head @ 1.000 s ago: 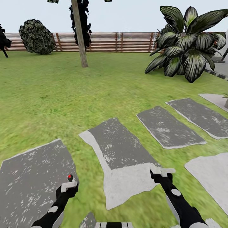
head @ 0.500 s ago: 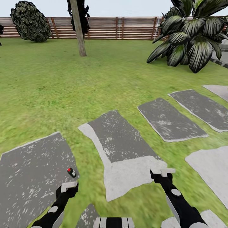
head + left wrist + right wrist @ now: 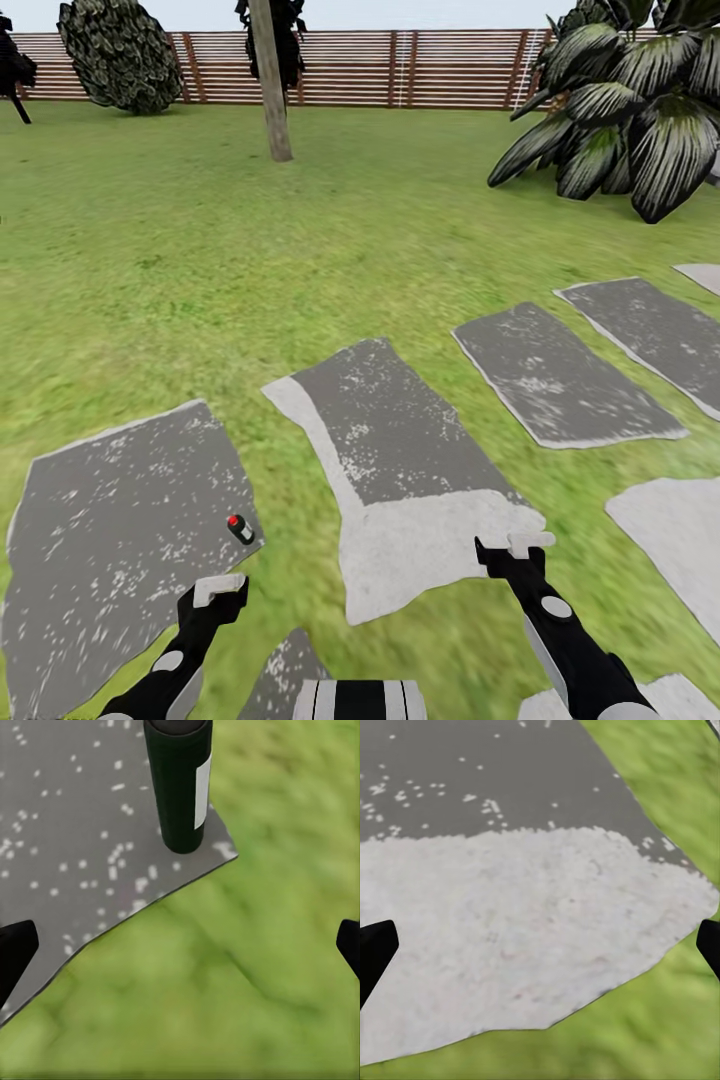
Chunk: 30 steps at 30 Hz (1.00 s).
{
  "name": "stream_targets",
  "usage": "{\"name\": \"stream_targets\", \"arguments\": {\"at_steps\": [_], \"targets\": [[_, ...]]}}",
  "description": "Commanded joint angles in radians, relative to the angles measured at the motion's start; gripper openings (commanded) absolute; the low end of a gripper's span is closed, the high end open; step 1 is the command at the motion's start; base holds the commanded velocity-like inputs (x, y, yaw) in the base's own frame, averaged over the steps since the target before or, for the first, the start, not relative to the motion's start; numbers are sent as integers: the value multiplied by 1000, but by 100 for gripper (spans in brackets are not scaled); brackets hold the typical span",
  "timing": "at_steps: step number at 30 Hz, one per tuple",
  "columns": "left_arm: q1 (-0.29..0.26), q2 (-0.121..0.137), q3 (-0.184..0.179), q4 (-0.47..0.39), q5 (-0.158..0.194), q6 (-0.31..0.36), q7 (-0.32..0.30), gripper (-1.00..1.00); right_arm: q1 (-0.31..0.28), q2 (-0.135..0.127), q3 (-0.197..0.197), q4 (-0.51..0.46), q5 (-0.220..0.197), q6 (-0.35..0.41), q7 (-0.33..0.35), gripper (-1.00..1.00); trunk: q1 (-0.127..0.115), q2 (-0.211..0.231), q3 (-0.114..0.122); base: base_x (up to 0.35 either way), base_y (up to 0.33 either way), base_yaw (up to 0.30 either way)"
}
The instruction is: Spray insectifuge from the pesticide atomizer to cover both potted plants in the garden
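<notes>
As it stands: both arms hang low and forward over the garden path, nothing in hand

Left end effector (image 3: 218, 589): wide open and empty; in the left wrist view its dark fingertips (image 3: 15, 952) sit far apart at the picture's edges

Pesticide atomizer (image 3: 240, 529): just ahead of the left end effector and slightly to its inner side, not touching it; it rests on the near corner of a grey stepping stone (image 3: 110, 540), close to where stone meets lawn (image 3: 250, 260)

How it lies: from the head view it looks tipped over, red-tipped end pointing away; the left wrist view shows a dark cylinder with a white label (image 3: 180, 784) pointing toward the camera, so I cannot say for sure whether it is upright or lying

Right end effector (image 3: 512, 547): also spread open, holding nothing, poised over the pale end of the middle stone (image 3: 400, 450)

Why so held: I'd judge the left fingers are parted to straddle the bottle, the right arm simply parked clear

Surroundings: striped leafy bush (image 3: 630, 130) far ahead to the right, wooden fence (image 3: 400, 70) beyond
</notes>
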Motion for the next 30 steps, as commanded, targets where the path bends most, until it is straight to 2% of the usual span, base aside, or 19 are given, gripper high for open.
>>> {"name": "stream_targets", "arguments": {"at_steps": [1, 10, 30], "targets": [[-1, 0, 1, 1, 1, -3, 0, 100, 0, 0, -1, 1, 1, -3, 0, 100, 0, 0, -1, 0, 0, 34], [-1, -2, 1, 1, -1, -3, 0, 100, 0, -6, 1, 1, 2, -3, 1, 100, 0, 0, -1, 175, 46, 7], [-1, -1, 0, 2, -1, -3, 0, 100, 0, -5, 4, -1, 1, -3, 1, 100, 0, 0, -1, 71, 4, 0]]}}
